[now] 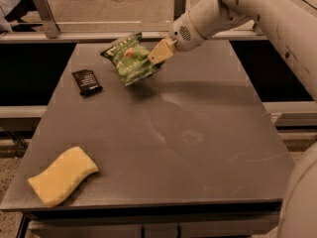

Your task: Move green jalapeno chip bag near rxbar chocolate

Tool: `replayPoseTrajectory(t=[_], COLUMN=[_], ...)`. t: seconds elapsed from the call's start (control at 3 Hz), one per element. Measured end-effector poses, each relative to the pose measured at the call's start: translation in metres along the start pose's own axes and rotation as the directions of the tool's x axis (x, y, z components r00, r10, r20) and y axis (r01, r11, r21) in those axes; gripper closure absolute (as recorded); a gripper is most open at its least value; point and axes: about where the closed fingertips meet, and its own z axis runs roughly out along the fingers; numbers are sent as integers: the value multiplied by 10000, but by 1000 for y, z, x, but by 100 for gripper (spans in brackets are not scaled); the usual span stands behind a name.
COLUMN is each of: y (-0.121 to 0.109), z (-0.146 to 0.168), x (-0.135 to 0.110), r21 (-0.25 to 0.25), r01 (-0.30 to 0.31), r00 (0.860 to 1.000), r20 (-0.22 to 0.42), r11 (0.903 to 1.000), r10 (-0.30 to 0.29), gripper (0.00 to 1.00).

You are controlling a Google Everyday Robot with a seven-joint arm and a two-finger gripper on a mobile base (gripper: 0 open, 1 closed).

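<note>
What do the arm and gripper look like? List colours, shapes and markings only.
The arm is smooth, off-white, built of thick rounded tubes, with no cables showing. Its wrist cylinder carries a round patch of small holes. The gripper, over the far side of the table at the bag, has flat, tan, wedge-shaped jaws.
</note>
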Motion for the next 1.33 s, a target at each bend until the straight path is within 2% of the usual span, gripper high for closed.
replayPoseTrajectory(t=[0.33, 0.67, 1.0, 1.33], y=[18, 28, 31, 30], z=[17, 30, 39, 42], x=[-8, -13, -16, -17], r21=[-594, -700, -184, -165], r01=[169, 140, -108, -136], r00=[9998, 9998, 9999, 9999], r20=[-35, -121, -123, -84], r11=[9981, 9975, 9998, 9998], r10=[-172, -149, 106, 134], gripper=[100, 84, 61, 37])
